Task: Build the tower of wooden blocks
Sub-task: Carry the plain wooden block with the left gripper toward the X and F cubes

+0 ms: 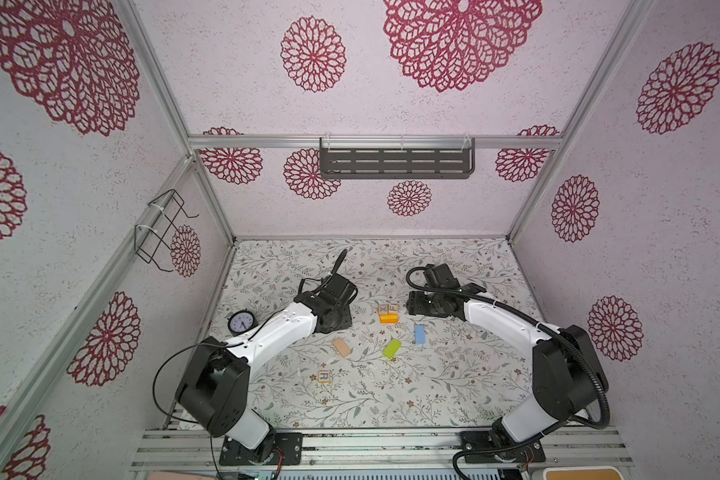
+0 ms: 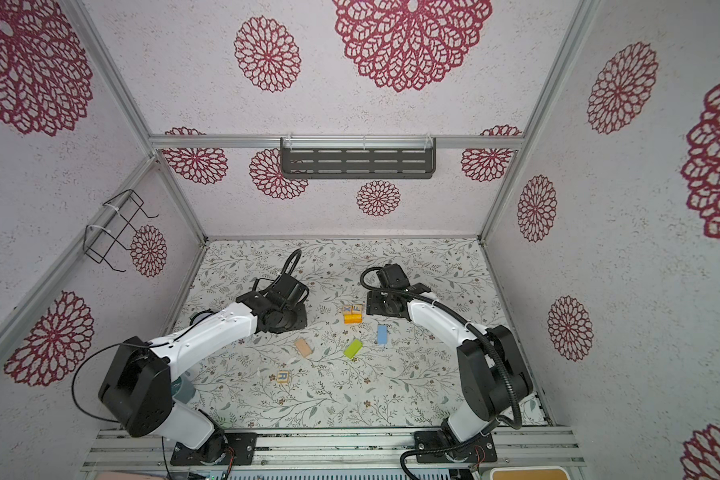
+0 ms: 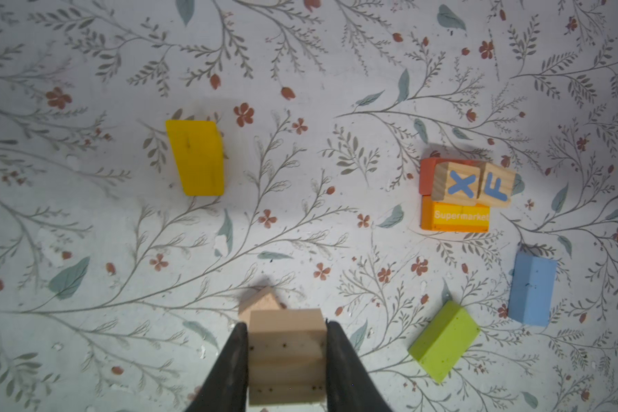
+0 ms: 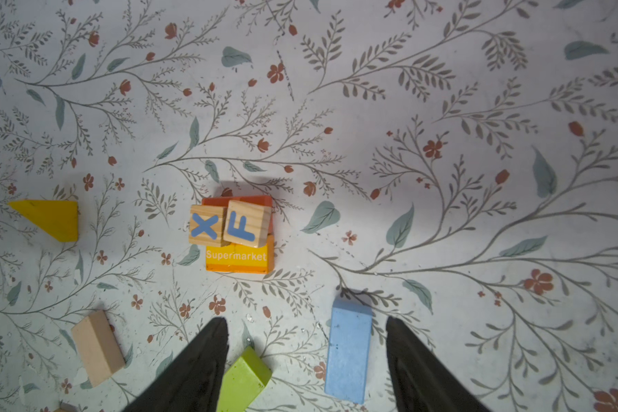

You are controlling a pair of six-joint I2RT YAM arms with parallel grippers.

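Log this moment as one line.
left hand: shut on plain block | right hand: open near blue block | tower: two layers

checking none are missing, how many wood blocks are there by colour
lettered wood cubes: 3 – X cube, F cube, R cube
orange: 2 – Supermarket block, orange-red block
plain tan: 2 – tan block in the left gripper, loose tan block
yellow block: 1
light blue block: 1
lime green block: 1
total: 10

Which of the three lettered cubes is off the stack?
The R cube: it sits alone on the table, while the X cube and F cube rest side by side atop the orange blocks.
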